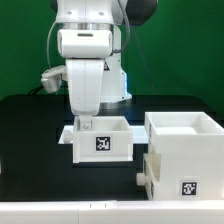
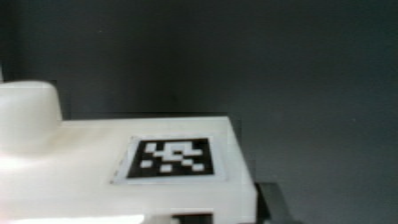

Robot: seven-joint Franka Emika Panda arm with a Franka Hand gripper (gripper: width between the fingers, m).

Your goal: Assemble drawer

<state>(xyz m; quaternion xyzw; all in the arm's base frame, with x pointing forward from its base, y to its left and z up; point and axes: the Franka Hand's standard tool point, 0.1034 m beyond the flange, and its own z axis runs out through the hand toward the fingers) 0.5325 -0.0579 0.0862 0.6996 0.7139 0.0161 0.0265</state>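
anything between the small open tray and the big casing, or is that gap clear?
Almost bare. In the exterior view a strip of black table and the edge of a flat white sheet show between the small tray and the big casing; they stand apart, not touching.

A: How many white pieces sit on the tabletop (image 1: pixel 30 140)?
B: Two, I count: one casing (image 1: pixel 188 150), one flat sheet.
A: And tags?
B: Two show clearly, one of them on the tray under the arm.

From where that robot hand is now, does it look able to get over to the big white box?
Probably yes. The hand sits shut at the small tray's back wall, and nothing stands between it and the large casing just beside the tray.
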